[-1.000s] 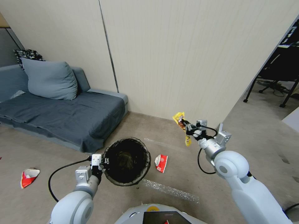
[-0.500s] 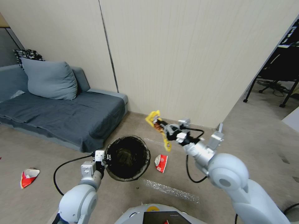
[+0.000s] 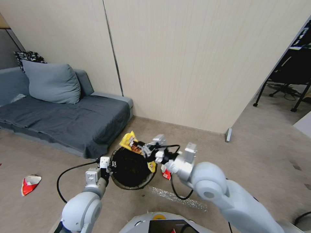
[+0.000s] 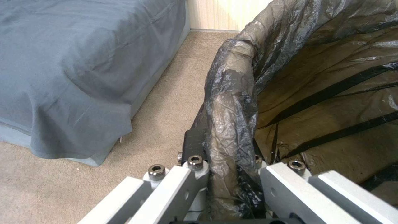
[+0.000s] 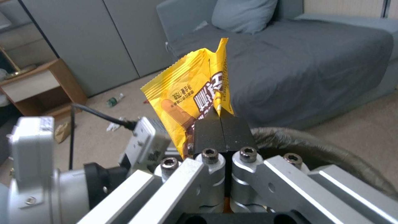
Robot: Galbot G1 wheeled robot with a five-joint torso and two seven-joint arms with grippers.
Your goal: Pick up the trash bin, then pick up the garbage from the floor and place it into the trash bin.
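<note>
Swinging inward from the open floor on our right, where it was a second ago, our right gripper (image 3: 141,149) is now carrying the yellow snack wrapper (image 3: 129,141) over the far rim of the trash bin (image 3: 132,165), while our left gripper (image 3: 109,170) is keeping its clamp on the bin's near-left rim. From the head camera, we are seeing the bin held off the beige carpet just in front of the grey sofa (image 3: 64,115), its black liner bag folded over the edge. One red-and-white wrapper (image 3: 166,174) is lying on the floor beside the bin, partly behind our right arm, and another (image 3: 29,184) is lying well apart to the left.

At the left wrist, we are looking along the pads pressed on either side of the bagged rim (image 4: 230,118), with the sofa's draped cover (image 4: 83,68) close beside it.

At the right wrist, our black fingertips (image 5: 222,132) are pressed together on the wrapper's middle, one end of the yellow packet (image 5: 188,93) standing upright above them, the bin's rim (image 5: 298,146) just beyond and a grey pillow (image 5: 242,14) resting on the sofa behind.
</note>
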